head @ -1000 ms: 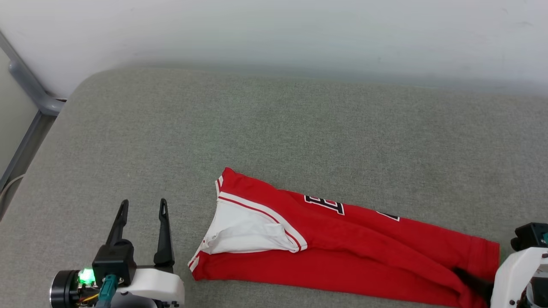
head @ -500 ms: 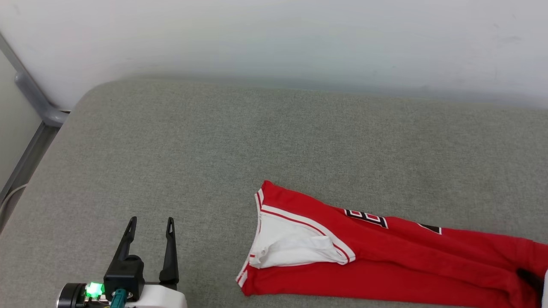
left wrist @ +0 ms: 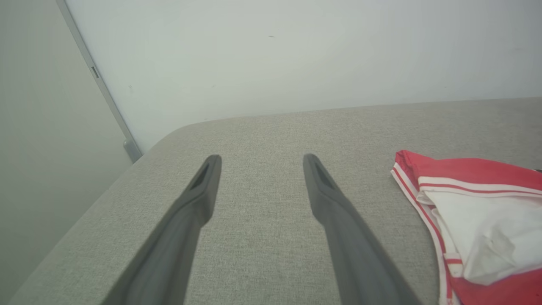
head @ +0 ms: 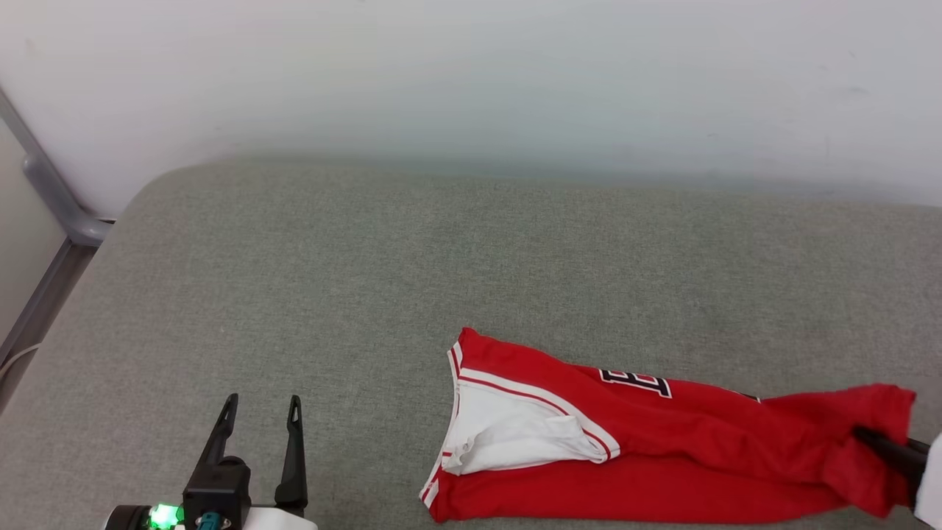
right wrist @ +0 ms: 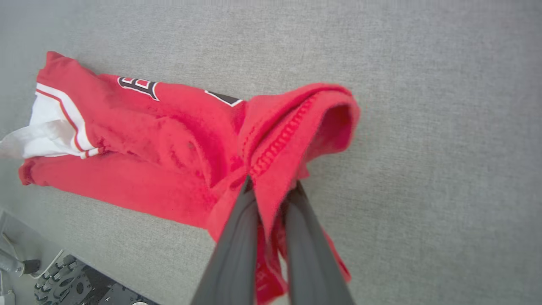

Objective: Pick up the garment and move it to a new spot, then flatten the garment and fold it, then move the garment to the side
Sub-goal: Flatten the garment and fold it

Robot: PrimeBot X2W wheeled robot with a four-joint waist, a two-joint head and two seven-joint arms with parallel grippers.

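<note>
On the grey cushion (head: 368, 258), right gripper (right wrist: 271, 186) pinches the red T-shirt (right wrist: 169, 140) by its hem; left gripper (head: 263, 401) gapes empty; lift slowly, keeping folds together.

Red garment (head: 662, 449) on grey cushion (head: 368, 280), right gripper (head: 872, 442) pinching its hem

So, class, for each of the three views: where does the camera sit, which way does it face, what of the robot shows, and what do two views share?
Head view: on the head, facing forward and down at the cushion; left tool lower left, right tool at right edge gripping the T-shirt.
Left wrist view: on the left wrist, facing along its open fingers toward the wall.
Right wrist view: on the right wrist, facing down along its tool, shut on the T-shirt.
Shared: both wrist views show the white sleeve.
</note>
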